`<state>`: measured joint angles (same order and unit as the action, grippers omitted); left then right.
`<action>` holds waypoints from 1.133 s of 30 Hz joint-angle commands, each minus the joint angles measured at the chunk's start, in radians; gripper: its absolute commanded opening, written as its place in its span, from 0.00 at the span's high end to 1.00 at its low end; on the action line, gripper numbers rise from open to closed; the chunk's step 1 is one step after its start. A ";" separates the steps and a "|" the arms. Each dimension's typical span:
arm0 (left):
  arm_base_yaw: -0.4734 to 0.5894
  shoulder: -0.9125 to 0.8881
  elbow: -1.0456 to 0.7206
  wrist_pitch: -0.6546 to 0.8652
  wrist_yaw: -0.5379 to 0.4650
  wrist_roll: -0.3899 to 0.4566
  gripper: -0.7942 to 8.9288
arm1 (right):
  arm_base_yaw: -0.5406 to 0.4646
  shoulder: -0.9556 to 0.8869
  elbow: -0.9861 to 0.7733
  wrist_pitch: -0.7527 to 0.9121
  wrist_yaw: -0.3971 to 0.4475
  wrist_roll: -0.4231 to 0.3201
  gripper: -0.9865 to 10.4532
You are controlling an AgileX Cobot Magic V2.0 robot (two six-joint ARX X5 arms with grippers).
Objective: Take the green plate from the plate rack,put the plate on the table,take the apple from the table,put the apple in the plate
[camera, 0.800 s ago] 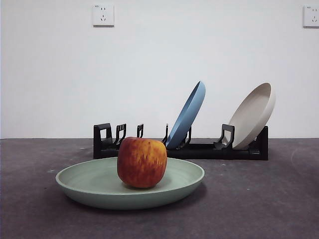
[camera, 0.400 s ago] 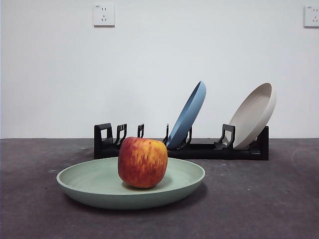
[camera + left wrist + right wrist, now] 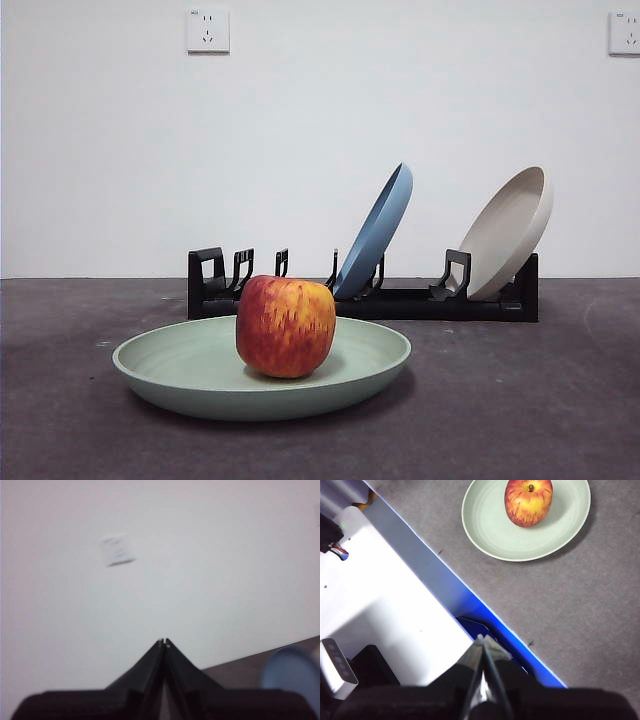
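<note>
Sitting upright in the green plate [image 3: 262, 372] on the desk [image 3: 520, 400] – the apple [image 3: 285, 326]; looking complete, nothing left. Standing emptied of green, the plate rack [image 3: 400, 300]. Pinched closed, empty: left end effector [image 3: 164, 642], right end effector [image 3: 482, 642].

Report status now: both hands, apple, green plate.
Left hand shut, empty. Right hand shut, clear of plate. Apple sits in green plate on table. No obstruction.
</note>
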<state>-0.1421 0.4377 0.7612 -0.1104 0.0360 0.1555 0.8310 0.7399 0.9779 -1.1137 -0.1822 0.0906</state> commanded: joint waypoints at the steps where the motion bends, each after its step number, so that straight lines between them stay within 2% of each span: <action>1: 0.048 -0.092 -0.156 0.017 -0.016 0.002 0.92 | 0.002 -0.002 -0.004 0.005 0.001 0.006 0.91; 9: 0.139 -0.320 -0.483 0.020 -0.014 -0.091 0.92 | 0.002 -0.002 -0.004 0.005 0.001 0.006 0.91; 17: 0.172 -0.405 -0.676 0.019 -0.008 -0.161 0.92 | 0.002 -0.002 -0.004 0.005 0.001 0.006 0.91; 23: 0.177 -0.419 -0.746 0.002 -0.008 -0.190 0.92 | 0.002 -0.002 -0.004 0.005 0.001 0.006 0.91; 30: 0.177 -0.436 -0.750 -0.097 -0.008 -0.191 0.92 | 0.002 -0.002 -0.004 0.005 0.001 0.006 0.91; 34: 0.177 -0.436 -0.750 -0.093 -0.006 -0.213 0.92 | 0.002 -0.002 -0.004 0.006 0.001 0.006 0.91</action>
<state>0.0311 0.0048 0.0223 -0.1986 0.0250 -0.0391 0.8310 0.7399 0.9779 -1.1137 -0.1822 0.0906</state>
